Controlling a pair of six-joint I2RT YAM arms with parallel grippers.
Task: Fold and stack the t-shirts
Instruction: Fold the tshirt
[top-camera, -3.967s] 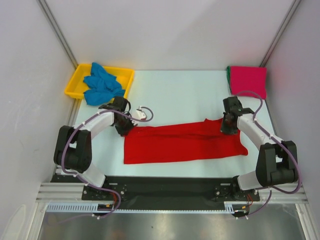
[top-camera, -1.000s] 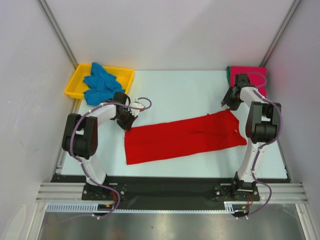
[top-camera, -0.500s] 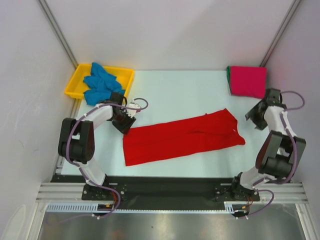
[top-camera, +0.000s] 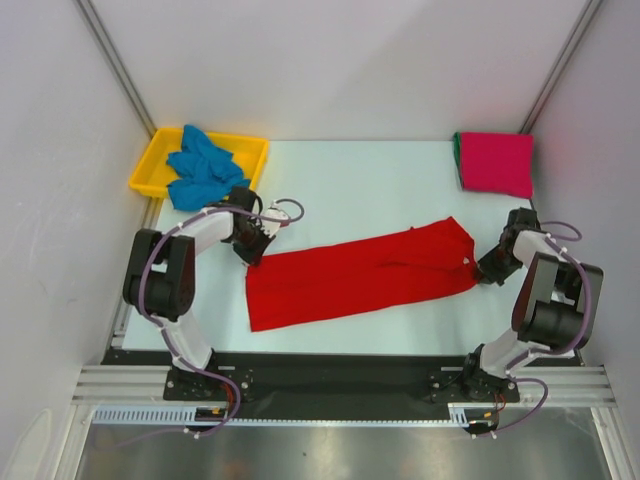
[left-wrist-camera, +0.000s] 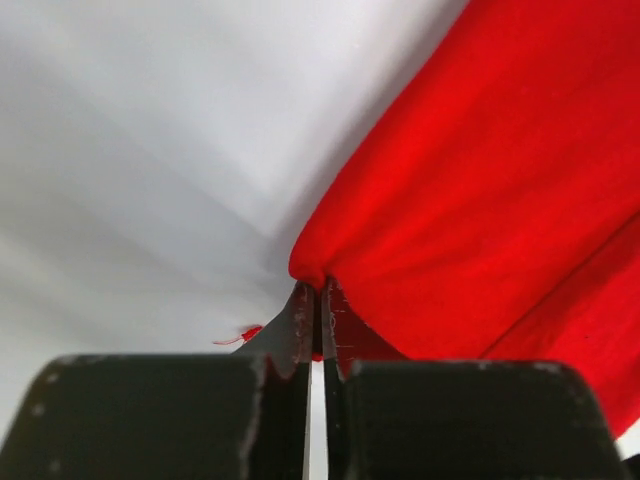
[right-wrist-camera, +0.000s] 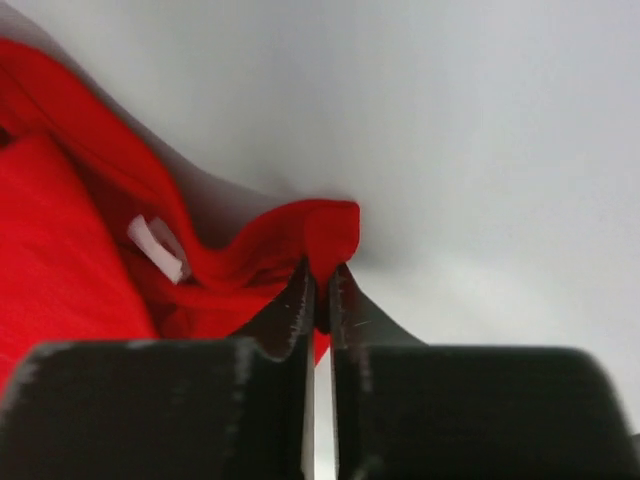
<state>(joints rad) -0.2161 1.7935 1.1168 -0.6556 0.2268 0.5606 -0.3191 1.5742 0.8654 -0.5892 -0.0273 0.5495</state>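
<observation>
Red t-shirt (top-camera: 365, 278): I see it folded into a long narrow band, lying flat across the middle of the table (top-camera: 360, 180). It slants, with the left end nearer the arm bases and the right end farther away.
Left gripper (left-wrist-camera: 318, 300): I have it down at the far left corner of the band. The fingers are pinched almost together with that corner of red cloth caught between the tips. In the wrist view the cloth bunches into a small peak right at the pinch.
Right gripper (right-wrist-camera: 320, 280): it sits at the right end of the band, low on the table. The fingers are just as narrow and grip a raised fold of the red edge.
White tag (right-wrist-camera: 157, 248): in the right wrist view I see it in the cloth just left of the pinched fold, apart from the fingers.
Blue t-shirt (top-camera: 203, 168): crumpled in the yellow tray (top-camera: 150, 160) at the far left corner, with part of it hanging over the tray's near rim.
Magenta-pink t-shirt (top-camera: 495, 163): folded into a flat square at the far right corner, well apart from the red one.
Green edge (top-camera: 458, 155): a thin strip shows along the left side of the pink square. I cannot tell how much cloth lies under it.
</observation>
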